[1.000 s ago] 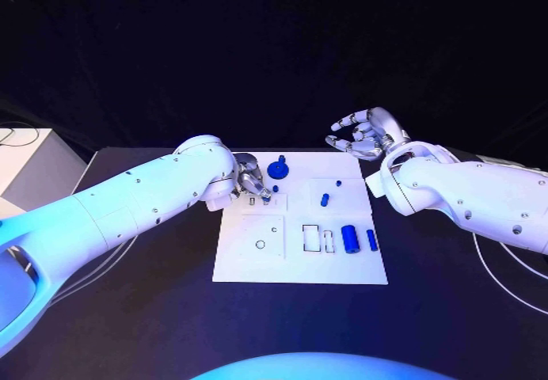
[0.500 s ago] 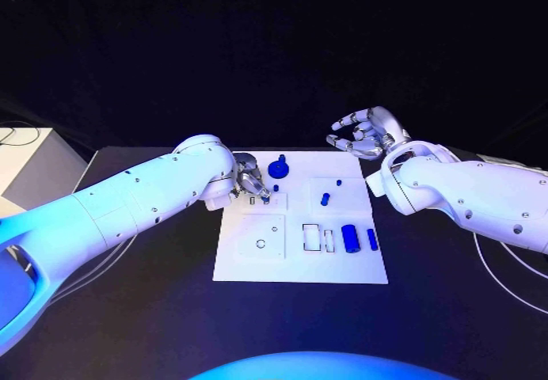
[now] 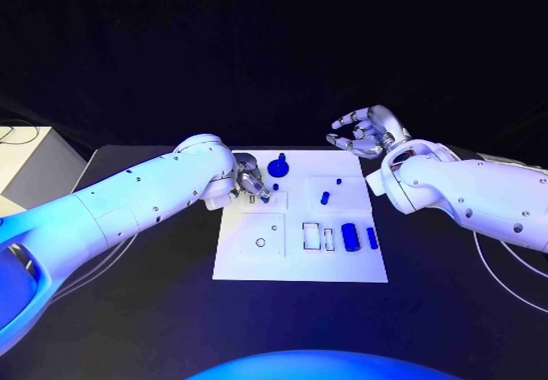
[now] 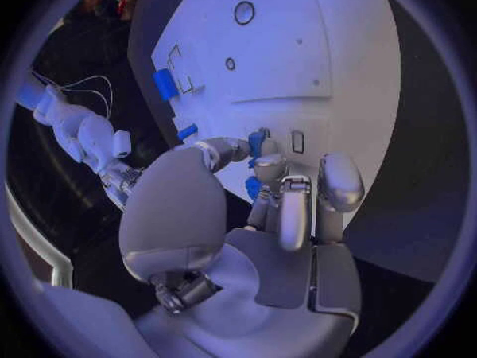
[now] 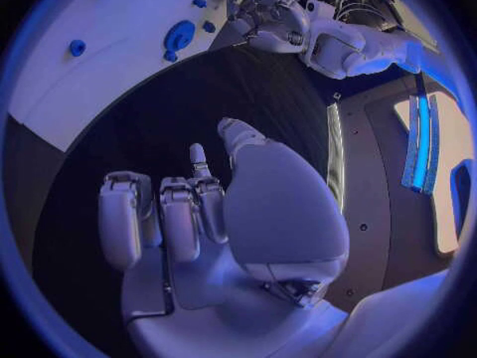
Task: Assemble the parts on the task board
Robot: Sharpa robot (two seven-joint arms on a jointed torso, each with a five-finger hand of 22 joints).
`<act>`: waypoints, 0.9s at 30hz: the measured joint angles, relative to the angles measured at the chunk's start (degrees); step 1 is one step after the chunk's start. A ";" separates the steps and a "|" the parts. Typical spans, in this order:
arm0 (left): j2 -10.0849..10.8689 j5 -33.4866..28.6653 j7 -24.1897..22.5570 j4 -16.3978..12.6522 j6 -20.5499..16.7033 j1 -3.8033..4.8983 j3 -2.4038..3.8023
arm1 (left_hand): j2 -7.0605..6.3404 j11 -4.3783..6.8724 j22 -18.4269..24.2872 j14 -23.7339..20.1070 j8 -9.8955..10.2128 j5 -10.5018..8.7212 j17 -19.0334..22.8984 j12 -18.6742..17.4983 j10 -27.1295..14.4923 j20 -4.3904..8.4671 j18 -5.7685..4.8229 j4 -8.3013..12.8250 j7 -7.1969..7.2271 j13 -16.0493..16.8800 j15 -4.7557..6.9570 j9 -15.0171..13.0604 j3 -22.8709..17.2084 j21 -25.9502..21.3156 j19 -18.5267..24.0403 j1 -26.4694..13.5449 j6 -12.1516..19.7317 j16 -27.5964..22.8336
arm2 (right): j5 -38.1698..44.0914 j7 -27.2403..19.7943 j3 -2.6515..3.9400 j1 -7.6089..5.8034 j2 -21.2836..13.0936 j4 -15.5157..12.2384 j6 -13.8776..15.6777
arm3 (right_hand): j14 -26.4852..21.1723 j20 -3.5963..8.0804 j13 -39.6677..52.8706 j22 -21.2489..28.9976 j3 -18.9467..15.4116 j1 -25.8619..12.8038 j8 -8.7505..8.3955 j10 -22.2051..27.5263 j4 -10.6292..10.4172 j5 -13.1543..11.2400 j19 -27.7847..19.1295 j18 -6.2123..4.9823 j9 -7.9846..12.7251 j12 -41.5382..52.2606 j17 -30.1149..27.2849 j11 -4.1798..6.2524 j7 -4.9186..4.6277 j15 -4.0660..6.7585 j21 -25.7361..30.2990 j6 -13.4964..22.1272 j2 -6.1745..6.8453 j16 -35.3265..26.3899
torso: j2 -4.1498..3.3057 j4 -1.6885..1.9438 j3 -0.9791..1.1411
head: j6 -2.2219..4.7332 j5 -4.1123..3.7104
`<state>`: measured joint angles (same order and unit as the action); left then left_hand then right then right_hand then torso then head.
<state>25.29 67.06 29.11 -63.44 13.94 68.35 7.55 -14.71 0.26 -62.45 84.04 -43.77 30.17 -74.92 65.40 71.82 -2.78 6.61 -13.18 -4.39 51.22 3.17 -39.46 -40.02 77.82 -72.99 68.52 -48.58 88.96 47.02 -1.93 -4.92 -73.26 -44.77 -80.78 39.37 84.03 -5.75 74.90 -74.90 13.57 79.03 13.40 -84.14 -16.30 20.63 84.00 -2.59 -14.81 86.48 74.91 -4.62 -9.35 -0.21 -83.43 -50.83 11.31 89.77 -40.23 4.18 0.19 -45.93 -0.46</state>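
My left hand (image 3: 251, 182) pinches a small blue part (image 4: 257, 143) right at the task board (image 3: 299, 265)'s far-left corner, its slot directly beneath; my right hand (image 3: 366, 133) hangs loosely curled, empty, beyond the far-right corner.

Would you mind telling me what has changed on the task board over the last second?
Very little. The left hand stays low over the task board's far left part, its fingers at a small blue part. The right hand stays raised beyond the far right corner, holding nothing. The other blue parts have not moved.
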 measured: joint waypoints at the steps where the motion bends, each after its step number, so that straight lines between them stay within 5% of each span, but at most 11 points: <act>1: -0.01 0.00 0.00 0.04 0.02 -0.01 -0.06 | 0.00 0.00 0.00 0.00 0.00 0.00 0.00 0.00 0.00 0.00 0.00 0.00 0.00 0.00 0.00 0.00 0.00 0.00 0.00 0.00 0.00 0.00 | 0.00 0.00 0.00 0.00 0.00 0.00 0.00 | 0.00 0.00 0.00 0.00 0.00 0.00 0.00 0.00 0.00 0.00 0.00 0.00 0.00 0.00 0.00 0.00 0.00 0.00 0.00 0.00 0.00 0.00 | -0.01 -0.01 0.00 | -0.05 0.00; 27: -0.53 0.34 0.01 0.83 0.00 0.06 -0.65 | 0.22 -0.01 0.02 0.00 0.06 -0.03 0.00 0.00 0.00 0.00 0.00 0.00 0.00 -0.04 0.00 -0.18 0.00 0.00 0.00 -0.22 -0.02 0.00 | 0.00 -0.01 0.00 0.01 -0.11 -0.15 0.00 | 0.00 0.00 0.00 -0.03 -0.01 0.00 0.00 0.00 0.01 0.00 0.00 0.00 0.00 0.00 0.00 0.00 0.01 0.00 0.00 0.00 0.00 0.00 | 0.06 0.00 0.02 | -0.54 -0.20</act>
<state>24.76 67.40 29.12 -62.61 13.94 68.41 6.90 -14.48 0.25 -62.43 84.04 -43.71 30.15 -74.92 65.40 71.81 -2.78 6.62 -13.18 -4.39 51.18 3.17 -39.64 -40.02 77.82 -72.99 68.30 -48.59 88.96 47.02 -1.94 -4.92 -73.24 -44.88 -80.93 39.37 84.03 -5.75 74.90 -74.94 13.56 79.03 13.40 -84.14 -16.29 20.63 84.00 -2.59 -14.81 86.48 74.91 -4.62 -9.35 -0.21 -83.43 -50.83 11.31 89.77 -40.17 4.18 0.20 -46.47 -0.66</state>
